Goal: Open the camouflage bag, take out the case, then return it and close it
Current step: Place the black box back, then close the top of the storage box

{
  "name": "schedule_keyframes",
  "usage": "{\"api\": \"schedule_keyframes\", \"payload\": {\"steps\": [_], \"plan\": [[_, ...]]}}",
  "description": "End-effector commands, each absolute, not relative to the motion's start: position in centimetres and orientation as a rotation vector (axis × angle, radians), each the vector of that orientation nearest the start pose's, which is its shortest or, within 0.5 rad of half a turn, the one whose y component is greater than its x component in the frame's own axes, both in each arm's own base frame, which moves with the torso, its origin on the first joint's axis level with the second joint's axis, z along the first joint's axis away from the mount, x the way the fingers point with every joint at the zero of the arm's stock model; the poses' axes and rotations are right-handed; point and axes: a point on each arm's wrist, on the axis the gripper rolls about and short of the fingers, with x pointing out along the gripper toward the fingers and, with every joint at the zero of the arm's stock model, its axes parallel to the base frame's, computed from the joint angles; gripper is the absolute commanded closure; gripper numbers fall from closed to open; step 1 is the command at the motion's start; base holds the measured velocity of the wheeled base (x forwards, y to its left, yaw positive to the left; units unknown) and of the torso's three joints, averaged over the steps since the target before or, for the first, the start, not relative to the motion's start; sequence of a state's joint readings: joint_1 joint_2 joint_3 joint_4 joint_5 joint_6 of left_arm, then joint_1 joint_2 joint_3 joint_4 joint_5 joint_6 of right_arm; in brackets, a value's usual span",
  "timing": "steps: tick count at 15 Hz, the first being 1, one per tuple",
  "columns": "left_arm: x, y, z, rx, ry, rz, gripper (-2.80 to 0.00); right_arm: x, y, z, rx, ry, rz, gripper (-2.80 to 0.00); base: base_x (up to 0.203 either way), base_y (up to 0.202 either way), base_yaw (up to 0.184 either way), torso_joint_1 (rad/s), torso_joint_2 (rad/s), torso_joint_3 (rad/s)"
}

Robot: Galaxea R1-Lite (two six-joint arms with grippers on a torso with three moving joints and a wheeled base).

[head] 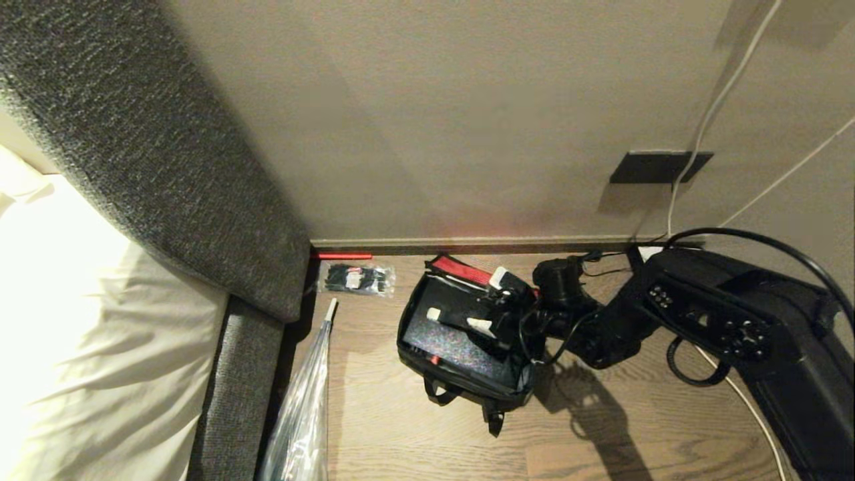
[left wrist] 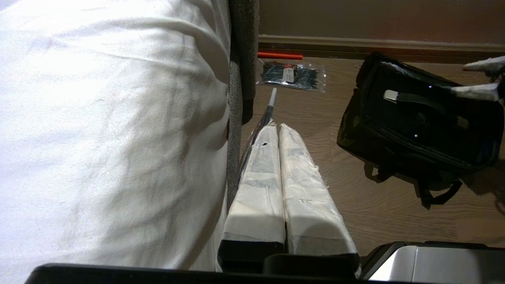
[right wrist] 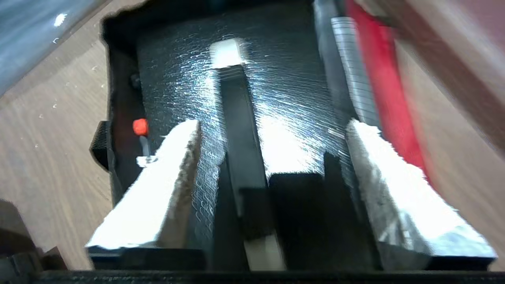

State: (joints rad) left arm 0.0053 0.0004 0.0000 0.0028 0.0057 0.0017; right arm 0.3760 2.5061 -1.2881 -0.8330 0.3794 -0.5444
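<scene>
One case [head: 461, 334], apparently whole, fills the open camouflage bag [head: 437, 391].

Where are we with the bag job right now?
Done: the camouflage bag stands open on the floor, red lid lining folded back. In hand: the case lies inside it, and the right gripper hangs open over the case's handle strap, gripping nothing. I can't tell if it was already lifted out. Left: closing the lid. Left gripper parked by the bed.

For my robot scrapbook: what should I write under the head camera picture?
The robot's right hand, fingers apart, hovers over the black case lying inside the open camouflage bag on a wooden floor.
</scene>
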Motion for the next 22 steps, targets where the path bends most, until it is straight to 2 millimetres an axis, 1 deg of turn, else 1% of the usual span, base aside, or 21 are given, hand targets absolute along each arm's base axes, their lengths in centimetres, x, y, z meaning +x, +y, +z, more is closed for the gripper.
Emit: {"api": "schedule_keyframes", "payload": {"steps": [1,2,3,4,5,6,7,8,9,10,11,13,15,16,18,19,20,21,22], "plan": [[-2.3,0.0,7.4,0.002,0.004,0.012,0.00,40.5,15.2,6.3,-0.447,0.157,0.778,-2.80,0.000,0.000,0.000,0.000,0.00,0.000],[-2.3,0.0,7.5,0.002,0.003,0.012,0.00,39.2,13.6,8.4,-0.370,0.176,0.739,0.00,0.000,0.000,0.000,0.000,0.00,0.000],[-2.3,0.0,7.4,0.002,0.005,0.012,0.00,37.6,12.1,10.2,-0.272,0.207,0.687,0.00,0.000,0.000,0.000,0.000,0.00,0.000],[-2.3,0.0,7.4,0.002,0.005,0.012,0.00,36.2,10.7,11.4,-0.184,0.241,0.625,0.00,0.000,0.000,0.000,0.000,0.00,0.000],[-2.3,0.0,7.4,0.002,0.005,0.012,0.00,34.9,9.4,12.1,-0.111,0.285,0.534,0.00,0.000,0.000,0.000,0.000,0.00,0.000],[-2.3,0.0,7.4,0.002,0.004,0.011,0.00,34.0,8.4,12.0,-0.074,0.346,0.407,0.00,0.000,0.000,0.000,0.000,0.00,0.000],[-2.3,0.0,7.5,0.002,0.003,0.012,0.00,33.0,7.6,11.5,-0.079,0.415,0.261,0.00,0.000,0.000,0.000,0.000,0.00,0.000],[-2.3,0.0,7.4,0.002,0.005,0.012,0.00,31.9,7.1,10.5,-0.091,0.490,0.190,0.00,0.000,0.000,0.000,0.000,0.00,0.000],[-2.3,0.0,7.4,0.002,0.004,0.012,0.00,31.6,6.9,10.2,-0.093,0.516,0.178,0.00,0.000,0.000,0.000,0.000,0.00,0.000],[-2.3,0.0,7.4,0.002,0.005,0.012,0.00,32.1,7.1,10.4,-0.088,0.510,0.193,0.00,0.000,0.000,0.000,0.000,0.00,0.000],[-2.3,0.0,7.4,0.002,0.004,0.012,0.00,32.8,7.3,10.0,-0.089,0.524,0.219,0.00,0.000,0.000,0.000,0.000,0.00,0.000],[-2.3,0.0,7.4,0.002,0.004,0.012,0.00,34.6,7.6,9.7,-0.152,0.524,0.229,0.00,0.000,0.000,0.000,0.000,0.00,0.000],[-2.3,0.0,7.5,0.002,0.003,0.012,0.00,35.3,7.8,8.4,-0.202,0.555,0.236,0.00,0.000,0.000,0.000,0.000,0.00,0.000],[-2.3,0.0,7.4,0.002,0.005,0.012,0.00,35.5,7.8,7.1,-0.206,0.596,0.238,0.00,0.000,0.000,0.000,0.000,0.00,0.000],[-2.3,0.0,7.4,0.002,0.005,0.012,0.00,36.5,7.6,6.2,-0.193,0.627,0.225,0.00,0.000,0.000,0.000,0.000,0.00,0.000],[-2.3,0.0,7.4,0.002,0.005,0.012,0.00,37.1,7.5,5.5,-0.162,0.634,0.219,0.00,0.000,0.000,0.000,0.000,0.00,0.000],[-2.3,0.0,7.4,0.002,0.004,0.012,0.00,37.7,7.6,5.2,-0.066,0.636,0.202,0.00,0.000,0.000,0.000,0.000,0.00,0.000],[-2.3,0.0,7.5,0.002,0.003,0.012,0.00,38.7,7.9,5.0,0.065,0.629,0.187,0.00,0.000,0.000,0.000,0.000,0.00,0.000],[-2.3,0.0,7.4,0.002,0.005,0.012,0.00,39.9,8.3,4.5,0.145,0.622,0.178,0.00,0.000,0.000,0.000,0.000,0.00,0.000]]}}
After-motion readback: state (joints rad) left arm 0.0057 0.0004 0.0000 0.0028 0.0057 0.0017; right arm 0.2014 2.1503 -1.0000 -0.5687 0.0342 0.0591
